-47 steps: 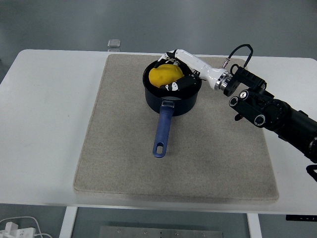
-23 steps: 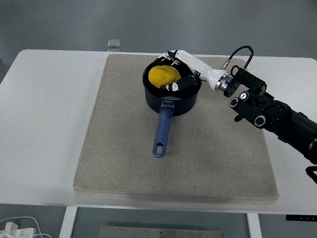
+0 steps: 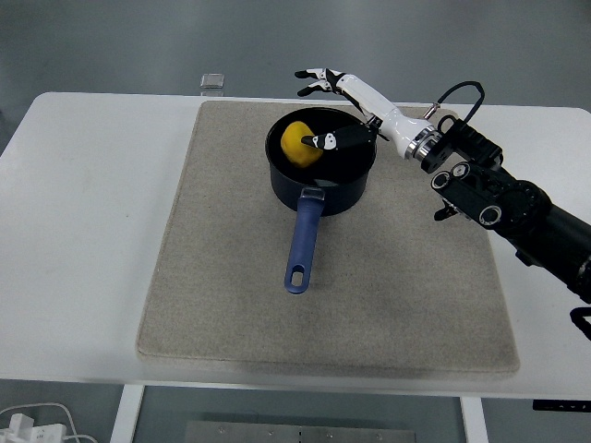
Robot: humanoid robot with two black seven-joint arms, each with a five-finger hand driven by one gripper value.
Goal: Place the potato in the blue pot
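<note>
Head view, potato (image 3: 295, 143) upright in blue pot (image 3: 319, 173), handle toward near edge

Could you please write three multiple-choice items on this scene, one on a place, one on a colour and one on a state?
1. Where is the potato?
A. inside the blue pot
B. on the mat beside the pot
C. on the bare table

2. What colour is the potato?
A. red
B. yellow
C. green

3. How does the right hand stand?
A. shut on the potato
B. shut on the pot's handle
C. open, holding nothing

Answers:
1 A, the potato lies within the pot's rim, toward its left wall.
2 B, it shows bright yellow against the dark inside of the pot.
3 C, the fingers are spread above the pot's far rim and the thumb's tip is still over the potato.
</note>
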